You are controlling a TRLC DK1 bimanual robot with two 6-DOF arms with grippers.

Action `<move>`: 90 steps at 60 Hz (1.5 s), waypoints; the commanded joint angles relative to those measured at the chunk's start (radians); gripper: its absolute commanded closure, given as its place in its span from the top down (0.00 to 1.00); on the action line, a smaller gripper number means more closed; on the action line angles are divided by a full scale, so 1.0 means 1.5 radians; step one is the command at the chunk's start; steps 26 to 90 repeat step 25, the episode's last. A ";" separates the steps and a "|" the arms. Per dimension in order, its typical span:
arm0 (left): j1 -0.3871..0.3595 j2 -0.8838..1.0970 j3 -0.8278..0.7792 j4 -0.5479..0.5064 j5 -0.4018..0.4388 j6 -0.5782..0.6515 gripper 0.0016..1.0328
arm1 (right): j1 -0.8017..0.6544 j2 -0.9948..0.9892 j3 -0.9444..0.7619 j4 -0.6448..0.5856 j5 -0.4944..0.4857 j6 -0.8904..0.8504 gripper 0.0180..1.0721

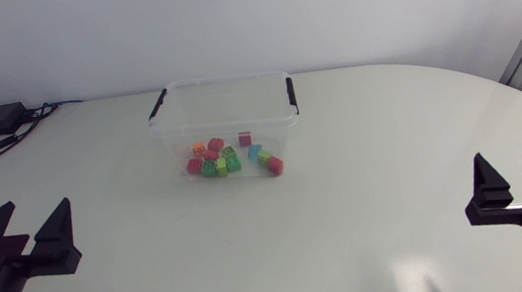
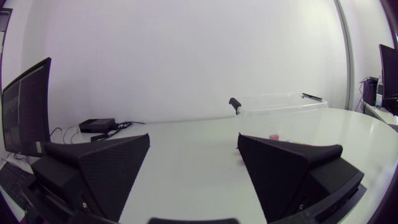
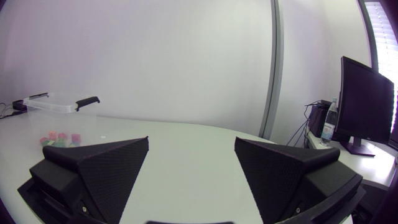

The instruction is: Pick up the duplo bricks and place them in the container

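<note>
Glossy table (image 1: 370,222), clear container (image 1: 218,83), blocky bricks (image 1: 229,159)

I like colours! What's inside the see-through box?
Coloured duplo bricks show at the near side of the clear container: red, green, pink, blue. Whether every one lies inside, I cannot tell.

Soft, even light falls across a white table (image 1: 369,212).
The scene is bright and diffuse, with only faint shadows under the clear container (image 1: 220,96) and the bricks (image 1: 228,160). There is no harsh glare. Both wrist views bow straight lines near their edges.
</note>
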 commanded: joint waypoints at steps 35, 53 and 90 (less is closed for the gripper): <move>-0.046 -0.096 -0.041 -0.065 -0.023 -0.066 0.96 | 0.027 -0.001 -0.012 -0.017 -0.084 0.053 0.95; -0.046 -0.096 -0.041 -0.065 -0.023 -0.066 0.96 | 0.027 -0.001 -0.012 -0.017 -0.084 0.053 0.95; -0.046 -0.096 -0.041 -0.065 -0.023 -0.066 0.96 | 0.027 -0.001 -0.012 -0.017 -0.084 0.053 0.95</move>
